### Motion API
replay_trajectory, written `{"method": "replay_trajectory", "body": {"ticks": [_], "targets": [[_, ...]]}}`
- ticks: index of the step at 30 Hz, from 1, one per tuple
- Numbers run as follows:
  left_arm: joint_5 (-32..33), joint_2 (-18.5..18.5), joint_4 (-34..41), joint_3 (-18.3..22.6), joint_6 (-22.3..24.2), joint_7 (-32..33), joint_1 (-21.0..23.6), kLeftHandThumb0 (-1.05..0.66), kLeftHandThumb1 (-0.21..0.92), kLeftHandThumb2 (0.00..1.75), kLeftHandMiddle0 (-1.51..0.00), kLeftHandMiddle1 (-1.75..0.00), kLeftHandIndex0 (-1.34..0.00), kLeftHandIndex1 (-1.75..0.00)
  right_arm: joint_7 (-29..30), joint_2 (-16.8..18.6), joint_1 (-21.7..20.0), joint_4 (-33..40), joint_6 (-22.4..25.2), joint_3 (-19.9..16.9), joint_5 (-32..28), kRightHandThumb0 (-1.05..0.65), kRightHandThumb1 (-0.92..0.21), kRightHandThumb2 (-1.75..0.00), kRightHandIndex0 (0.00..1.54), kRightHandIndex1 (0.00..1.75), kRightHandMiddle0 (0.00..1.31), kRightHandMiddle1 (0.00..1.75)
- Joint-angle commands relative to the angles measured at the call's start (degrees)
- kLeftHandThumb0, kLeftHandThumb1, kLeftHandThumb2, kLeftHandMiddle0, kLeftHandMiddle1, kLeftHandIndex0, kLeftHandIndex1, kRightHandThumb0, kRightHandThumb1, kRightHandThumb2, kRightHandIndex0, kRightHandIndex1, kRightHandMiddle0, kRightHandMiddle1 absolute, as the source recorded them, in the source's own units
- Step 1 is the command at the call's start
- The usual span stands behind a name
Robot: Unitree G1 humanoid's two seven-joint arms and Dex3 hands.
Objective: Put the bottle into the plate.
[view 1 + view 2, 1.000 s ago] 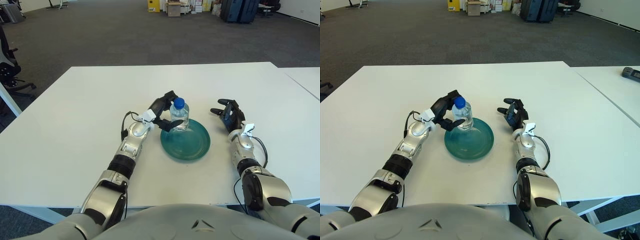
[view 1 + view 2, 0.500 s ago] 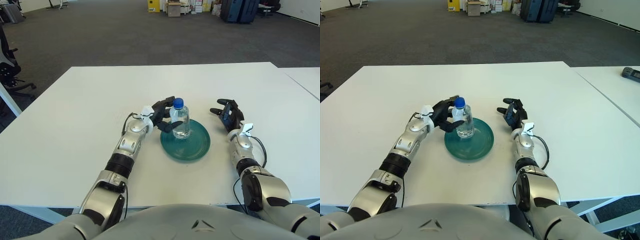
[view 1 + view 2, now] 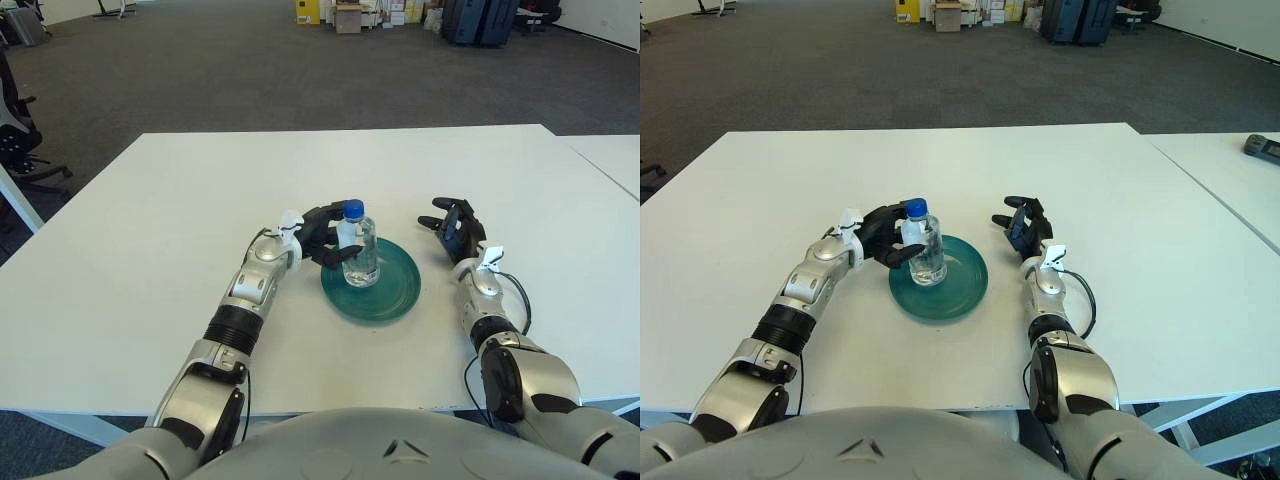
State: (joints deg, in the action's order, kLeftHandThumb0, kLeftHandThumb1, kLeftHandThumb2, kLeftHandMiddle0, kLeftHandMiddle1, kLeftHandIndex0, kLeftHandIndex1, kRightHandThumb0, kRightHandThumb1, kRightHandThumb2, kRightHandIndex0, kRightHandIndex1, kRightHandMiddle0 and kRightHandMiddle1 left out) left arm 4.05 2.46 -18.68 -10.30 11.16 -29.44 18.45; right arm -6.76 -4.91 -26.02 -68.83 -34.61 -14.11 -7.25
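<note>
A clear water bottle [image 3: 361,255] with a blue cap [image 3: 353,209] stands upright on the left part of a teal plate [image 3: 398,288] near the middle of the white table [image 3: 160,230]. My left hand [image 3: 330,237] reaches in from the left. Its dark fingers [image 3: 890,216] curl around the bottle's left side, one by the neck and one lower on the body. My right hand [image 3: 453,226] shows just right of the plate, fingers spread and holding nothing.
A second white table [image 3: 1230,190] adjoins on the right with a dark device [image 3: 1262,145] on it. An office chair [image 3: 18,140] stands off the table's left edge. Grey carpet with boxes and cases [image 3: 400,14] lies beyond the far edge.
The left hand moved the bottle from near the plate's far left rim toward the plate's middle and drew slightly back toward me. The right hand barely moved.
</note>
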Motion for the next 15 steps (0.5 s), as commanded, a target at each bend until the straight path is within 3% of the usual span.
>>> {"method": "replay_trajectory", "body": {"ticks": [1,4,10,15], "targets": [[0.8,0.4,1.6,0.4,0.9,-0.6,2.4,-0.07,0.34,1.22,-1.23,-1.75,-0.99,-1.75,0.7,1.3,1.6,-2.0,3.5,0.3,0.5,-0.85,-0.92,-1.01,0.52,0.86,0.2,1.26],[0.7,0.2,1.8,0.2,1.6,-0.5,2.2,-0.07,0.34,1.22,-1.23,-1.75,-0.99,-1.75,0.9,1.3,1.5,-2.1,3.6,0.3,0.4,-0.85,-0.92,-1.0,0.53,0.86,0.17,1.25],[-1.2,0.3,1.5,-0.9,-1.1,0.9,1.5,-0.07,0.34,1.22,-1.22,-1.75,-0.97,-1.75,1.4,1.4,1.6,-2.1,3.5,0.5,0.5,-0.85,-0.92,-0.99,0.52,0.86,0.11,1.22],[-4.9,0.6,0.8,-2.0,-7.7,4.0,0.5,-0.07,0.35,1.22,-1.21,-1.75,-0.96,-1.75,1.6,1.6,1.8,-2.0,3.4,0.8,0.8,-0.86,-0.92,-1.0,0.5,0.84,0.08,1.2]]}}
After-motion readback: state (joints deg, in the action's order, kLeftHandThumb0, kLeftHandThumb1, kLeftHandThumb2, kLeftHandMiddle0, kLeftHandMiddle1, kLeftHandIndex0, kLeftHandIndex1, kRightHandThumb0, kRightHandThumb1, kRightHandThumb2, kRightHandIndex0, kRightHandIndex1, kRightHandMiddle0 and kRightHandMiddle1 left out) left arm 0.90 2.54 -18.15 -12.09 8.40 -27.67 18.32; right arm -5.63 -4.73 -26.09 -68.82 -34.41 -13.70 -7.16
